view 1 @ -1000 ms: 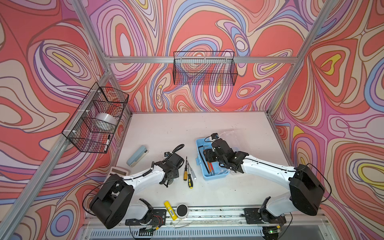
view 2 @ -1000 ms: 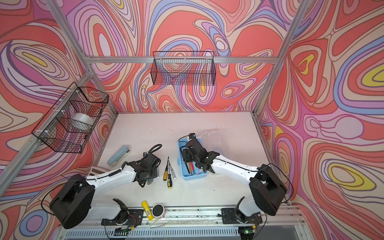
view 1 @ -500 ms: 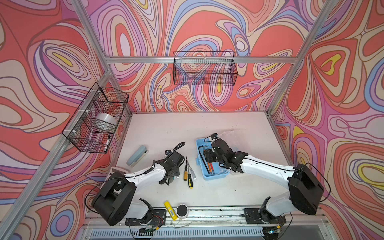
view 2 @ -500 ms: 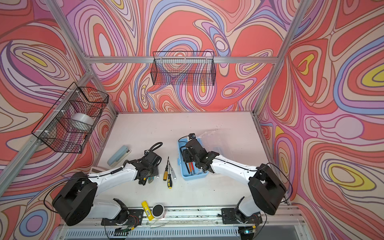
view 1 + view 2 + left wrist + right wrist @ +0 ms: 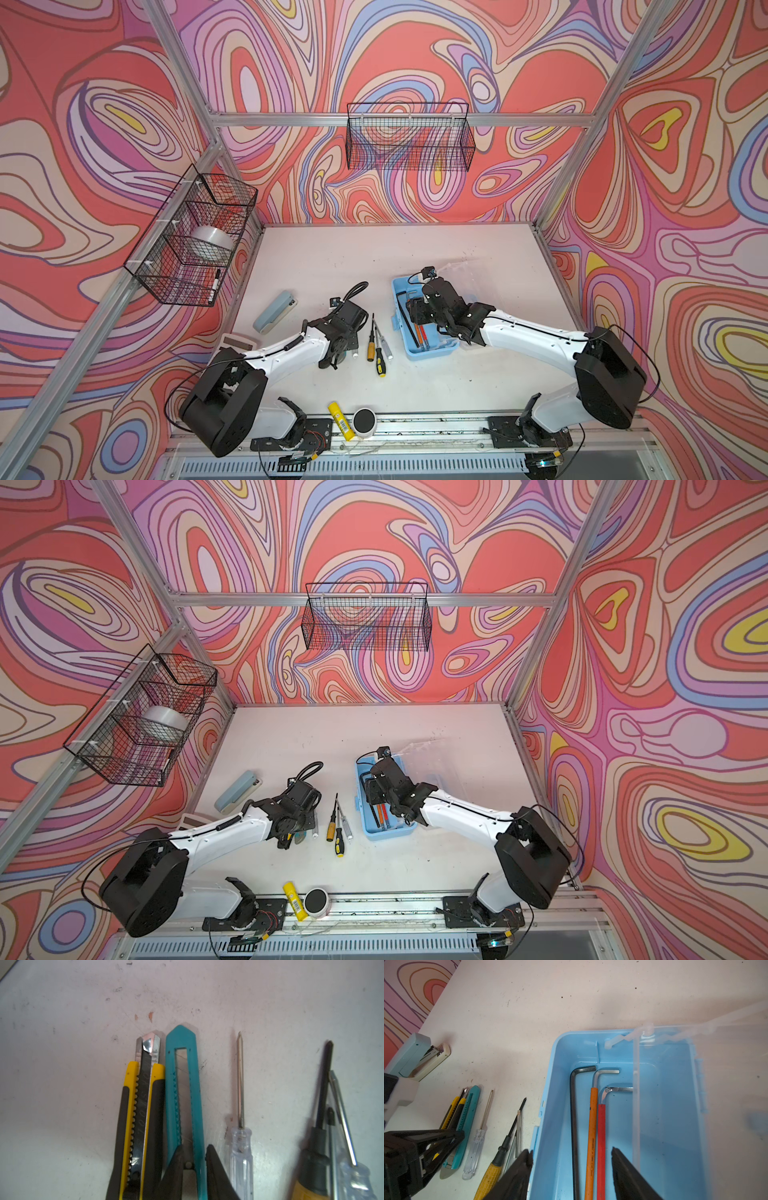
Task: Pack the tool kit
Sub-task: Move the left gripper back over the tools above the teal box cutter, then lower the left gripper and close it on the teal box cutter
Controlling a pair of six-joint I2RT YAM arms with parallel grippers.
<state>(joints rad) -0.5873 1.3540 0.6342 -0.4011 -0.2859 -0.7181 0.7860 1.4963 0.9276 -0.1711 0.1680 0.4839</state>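
The tool kit's light-blue case [image 5: 432,355] [image 5: 388,833] lies with its clear lid [image 5: 726,1084] swung back. Three hex keys [image 5: 593,1126] rest inside it. My right gripper [image 5: 571,1153] [image 5: 415,311] hangs open over the case, one finger outside the near wall [image 5: 550,1105] and one inside. Left of the case lie a yellow-black utility knife [image 5: 143,1105], a teal utility knife [image 5: 180,1084], a clear-handled screwdriver [image 5: 241,1147] and a yellow-handled screwdriver [image 5: 311,1157]. My left gripper [image 5: 194,1151] [image 5: 336,359] is down on the table, part open at the teal knife's middle.
A grey-blue stapler [image 5: 275,311] and a white calculator [image 5: 237,343] lie at the left. At the front edge are a yellow tube [image 5: 341,420] and a round black-topped thing [image 5: 365,422]. Wire baskets hang on the back wall [image 5: 409,137] and the left wall [image 5: 195,241].
My left gripper's fingers have narrowed onto the teal knife and its arm has shifted slightly. The right arm and the case have not moved.
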